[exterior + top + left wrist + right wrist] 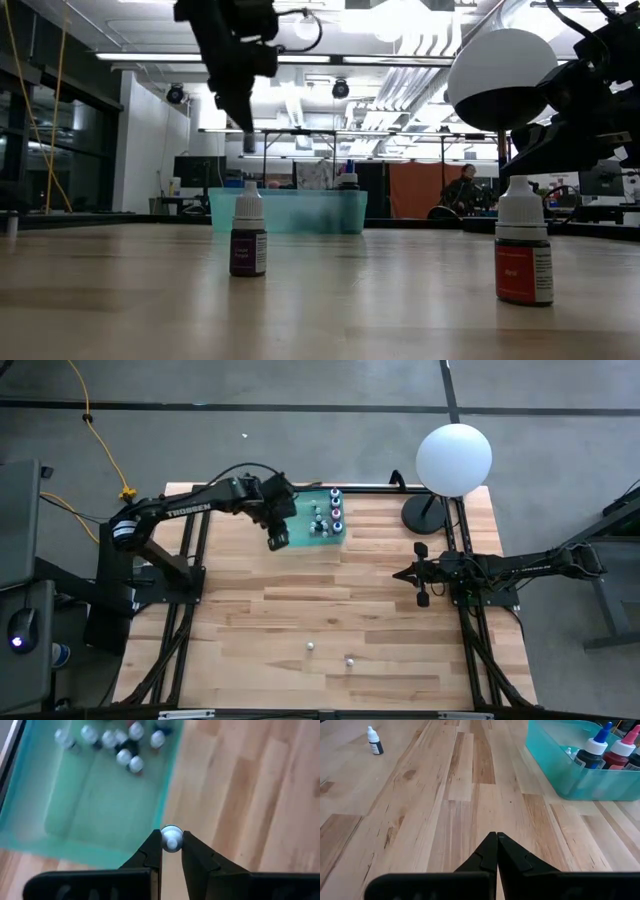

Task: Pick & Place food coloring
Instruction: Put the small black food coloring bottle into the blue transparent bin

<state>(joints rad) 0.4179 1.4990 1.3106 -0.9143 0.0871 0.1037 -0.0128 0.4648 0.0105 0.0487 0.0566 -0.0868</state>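
Food coloring bottles: small dropper bottles, most gathered in a teal bin at the far edge of the counter, left of centre.
Held bottle: one white-capped bottle sits pinched between the fingers of the left end effector, above the bin's near left corner, over its rim.
Bottles in bin: a cluster of white caps in the bin's middle and right part; the larger dark, blue-tipped bottle and a red one stand along its right side.
Loose bottles: two stand upright on the counter near its front edge, a dark-labelled one and a red-labelled one, well apart from the bin.
Left end effector: narrow, closed onto the held bottle's cap, raised above the counter.
Right end effector: fingers pressed together, holding nothing, waiting above the counter near its right edge, pointing toward the centre.
Globe lamp: white, on a dark base at the far right corner.
Background: a person sits far off in the room behind the counter.
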